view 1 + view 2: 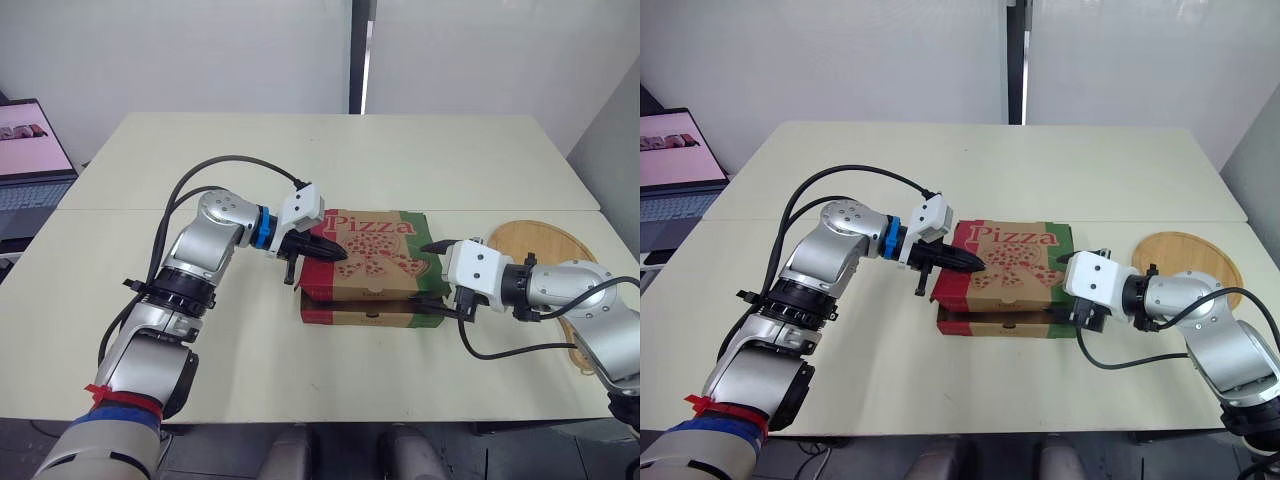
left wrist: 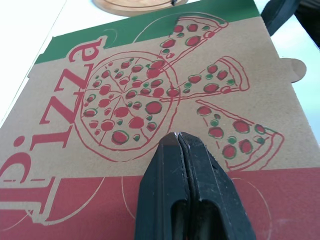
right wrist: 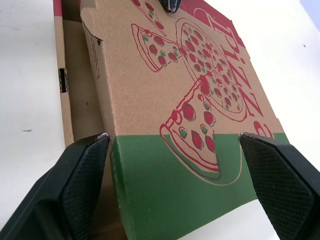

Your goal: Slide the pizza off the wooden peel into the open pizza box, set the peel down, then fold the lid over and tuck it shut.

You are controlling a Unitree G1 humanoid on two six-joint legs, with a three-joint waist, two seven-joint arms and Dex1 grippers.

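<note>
Beneath the pinched-together fingertips of my left gripper (image 2: 179, 137) lies the brown middle of the pizza box lid (image 1: 375, 256). Its green side sits between the wide-spread fingers of my right gripper (image 3: 173, 136). The lid rests tilted over the box base (image 1: 365, 317), untucked. I judge the cardboard light, thin and crease-prone, so I'd press near its free edge.

Reaching rightward with bent left arm (image 1: 205, 250), black two-fingered left hand (image 1: 338, 254) pinched together; reaching leftward with right arm (image 1: 575, 285), black two-fingered right hand (image 1: 437, 272) spread wide.

Brown pizza box (image 1: 375, 260), red and green print
</note>
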